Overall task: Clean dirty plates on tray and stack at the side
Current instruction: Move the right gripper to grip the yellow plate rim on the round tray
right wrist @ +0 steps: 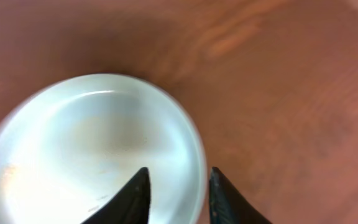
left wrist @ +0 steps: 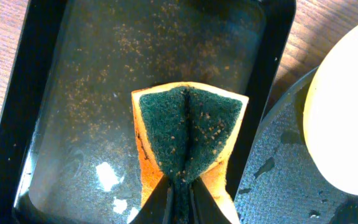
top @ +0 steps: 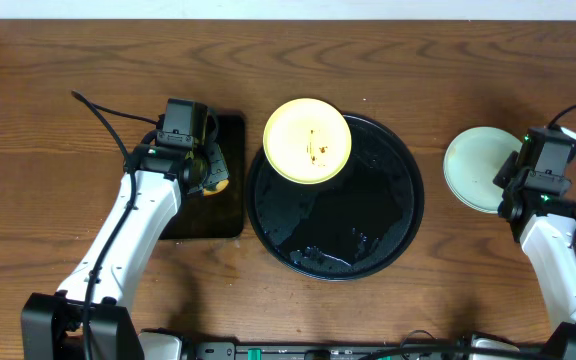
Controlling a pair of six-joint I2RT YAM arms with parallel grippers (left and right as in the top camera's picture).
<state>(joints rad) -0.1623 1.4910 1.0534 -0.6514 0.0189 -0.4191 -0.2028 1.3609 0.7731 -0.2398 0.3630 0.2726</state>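
Nearest: right gripper (right wrist: 178, 171) narrowly parted above the rim of the mint plate (right wrist: 86, 143), flat on the table (top: 68, 60) right of the round tray (top: 368, 250). Then left gripper (left wrist: 179, 190) pinches the sponge (left wrist: 188, 124) over the rectangular tray (left wrist: 73, 93). Smeared yellow plate (top: 308, 140) sits on the round tray's far-left edge, near the sponge, well apart from the right gripper.

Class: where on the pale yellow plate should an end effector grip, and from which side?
Probably the thin rim of the yellow plate, at its edge facing the middle of the tray, coming down from the right: the plate is shallow and wide, so only the rim fits the jaws, and the left end effector holds the sponge.
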